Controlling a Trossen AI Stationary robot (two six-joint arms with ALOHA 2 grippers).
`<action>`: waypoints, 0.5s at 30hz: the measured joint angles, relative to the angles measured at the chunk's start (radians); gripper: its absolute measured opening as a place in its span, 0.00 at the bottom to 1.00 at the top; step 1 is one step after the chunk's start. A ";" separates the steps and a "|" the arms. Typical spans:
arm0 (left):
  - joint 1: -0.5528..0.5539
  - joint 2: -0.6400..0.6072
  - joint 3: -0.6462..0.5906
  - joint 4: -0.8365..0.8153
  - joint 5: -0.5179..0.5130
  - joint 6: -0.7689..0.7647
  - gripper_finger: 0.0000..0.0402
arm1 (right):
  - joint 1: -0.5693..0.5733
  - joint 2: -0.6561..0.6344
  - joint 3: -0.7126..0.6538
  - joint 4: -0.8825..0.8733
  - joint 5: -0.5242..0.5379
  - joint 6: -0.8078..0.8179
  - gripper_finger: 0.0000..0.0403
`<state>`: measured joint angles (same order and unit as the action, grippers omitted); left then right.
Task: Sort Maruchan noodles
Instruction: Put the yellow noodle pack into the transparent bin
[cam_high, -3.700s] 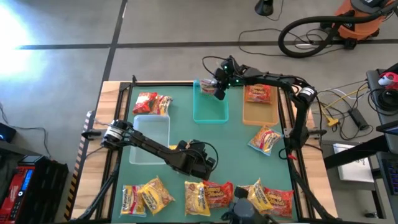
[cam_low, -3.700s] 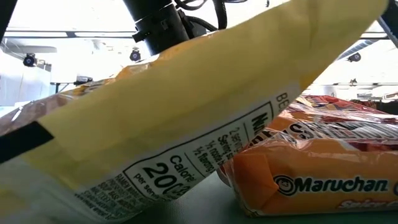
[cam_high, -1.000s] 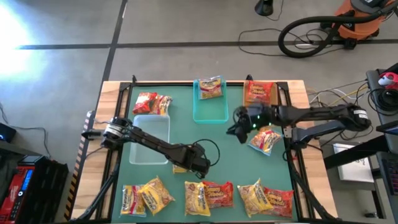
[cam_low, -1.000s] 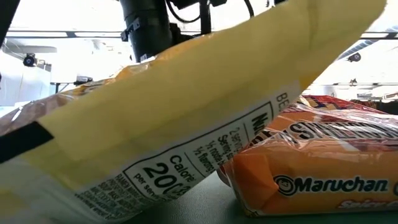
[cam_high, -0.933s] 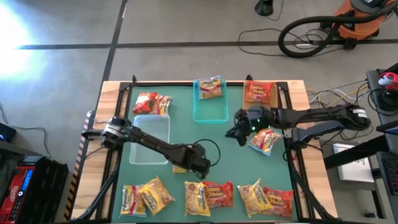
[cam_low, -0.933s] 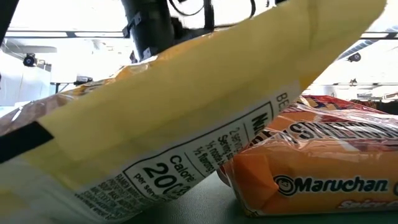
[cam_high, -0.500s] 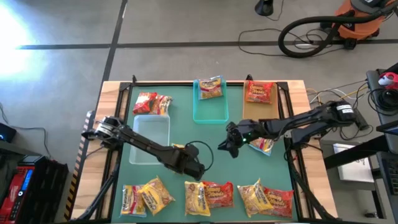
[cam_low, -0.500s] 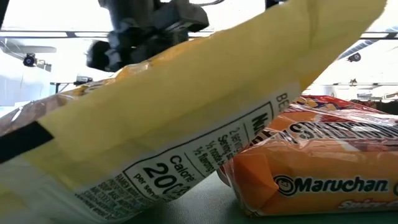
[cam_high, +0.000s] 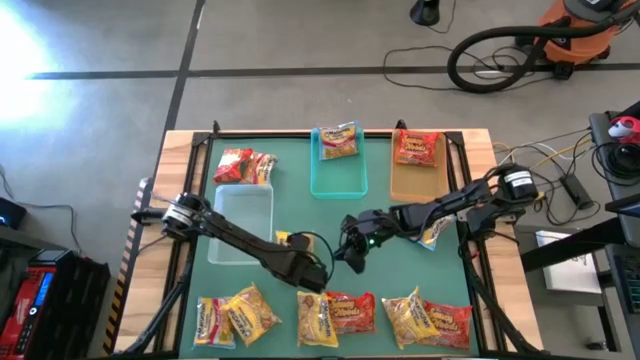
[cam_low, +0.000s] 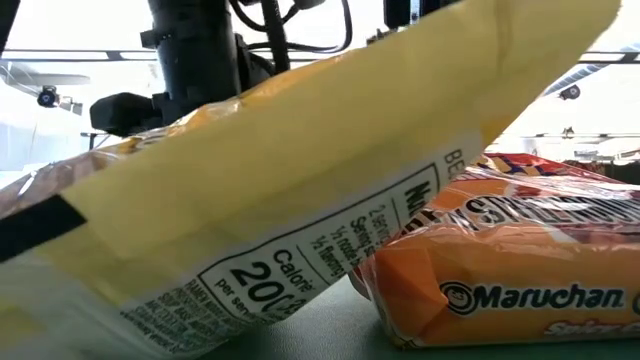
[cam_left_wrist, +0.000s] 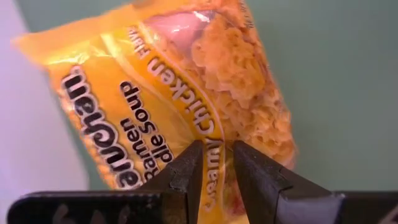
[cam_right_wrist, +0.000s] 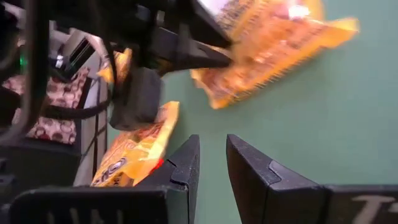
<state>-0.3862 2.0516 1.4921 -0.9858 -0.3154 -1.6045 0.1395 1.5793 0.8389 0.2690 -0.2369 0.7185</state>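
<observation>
My left gripper (cam_left_wrist: 216, 163) is shut on a yellow Maruchan chicken packet (cam_left_wrist: 186, 93) near the table's middle, beside the clear tray (cam_high: 240, 228); the high view shows the yellow packet (cam_high: 289, 240) on its far side. My right gripper (cam_right_wrist: 212, 163) hovers just right of it over the green mat, fingers close together with nothing between them; in the high view my right gripper (cam_high: 345, 256) reaches in from the right. Several more packets (cam_high: 330, 315) lie flat along the near edge. Red ones (cam_high: 245, 165) lie at the far left. My left gripper pinches the yellow packet between its two fingers on the printed face near one end (cam_left_wrist: 214, 140), coming steeply from above. In the right wrist view the packet's free end (cam_right_wrist: 280, 43) sticks out tilted from the dark fingers (cam_right_wrist: 193, 50), above the mat.
The teal tray (cam_high: 338, 180) holds one packet (cam_high: 338, 142) at its far end, and the tan tray (cam_high: 413, 182) holds a red one (cam_high: 415, 148). An orange-yellow packet (cam_high: 433, 230) lies under my right arm. A packet (cam_low: 300, 200) close to the low camera blocks that view.
My right gripper has swept from beside the tan tray toward the table's middle, ending close to my left gripper. My left gripper has rolled at the wrist and shifted slightly left. The yellow packet has turned with it and now shows on its far side.
</observation>
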 joint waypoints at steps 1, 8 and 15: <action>0.000 0.007 0.000 0.021 -0.001 0.002 0.19 | 0.002 0.008 0.013 -0.001 -0.010 -0.009 0.17; 0.001 0.016 -0.001 0.223 -0.076 0.102 0.19 | 0.009 0.001 0.054 -0.052 -0.033 -0.059 0.17; 0.004 0.010 -0.002 0.256 -0.112 0.122 0.19 | 0.012 -0.020 0.069 -0.163 -0.025 -0.111 0.17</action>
<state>-0.3821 2.0621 1.4899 -0.7299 -0.4271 -1.4823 0.1511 1.5597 0.9083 0.1063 -0.2615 0.6078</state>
